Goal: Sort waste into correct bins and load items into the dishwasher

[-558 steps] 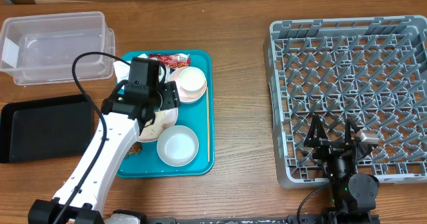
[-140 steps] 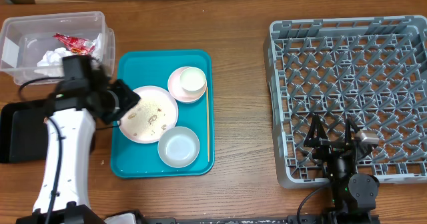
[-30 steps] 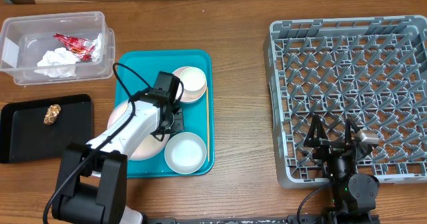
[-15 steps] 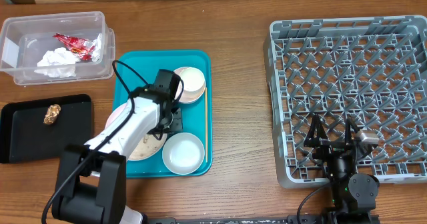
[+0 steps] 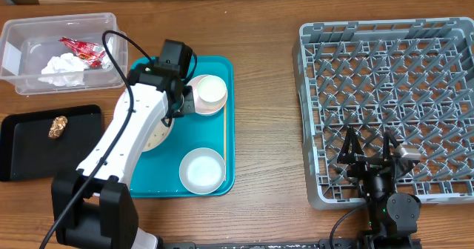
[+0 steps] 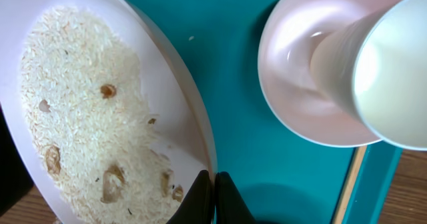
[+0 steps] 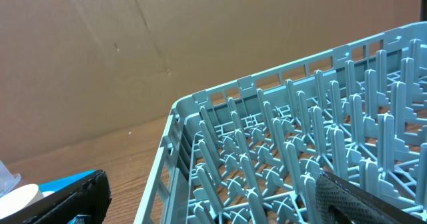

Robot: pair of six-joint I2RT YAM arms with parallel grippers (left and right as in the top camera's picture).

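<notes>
Left claw [image 6: 213,192]: closed narrow on the rim of the plate [image 6: 87,104], at the bottom centre of the wrist view; only a thin edge is gripped.
Right claw [image 7: 213,204]: spread wide and empty, parked at the lower edge of the rack [image 5: 385,56].
Plate: at the left side of the teal tray [image 6: 233,64], largely hidden under the arm from overhead. It appears tilted, and whether it is lifted clear cannot be told.
Rice [image 6: 80,84]: spread loose over the plate, with brownish bits near the claw.
Step judged: the rice is to be emptied into the black tray [image 5: 29,160] at the lower left, where one brown scrap [image 5: 57,126] is seen.
Risk, slip: with so little rim held, the plate could pivot or drop if it is swung fast.
Risk, spill: an early tilt would shed grains onto the teal tray or the table [image 5: 266,130].
Risk, wrong bin: the tub [image 5: 44,27] at the upper left, holding the napkin [image 5: 63,70] and wrapper [image 5: 81,49], lies near the route, so rice could be tipped there by mistake.
Risk, knock: the saucer [image 6: 300,84] and cup [image 6: 387,77] stand just beside the claw and could be toppled by a careless turn. The chopstick [image 6: 351,184] could be nudged off the tray's right edge.
Risk, snag: the cable [image 5: 112,45] loops over the tub's corner and could catch there.
</notes>
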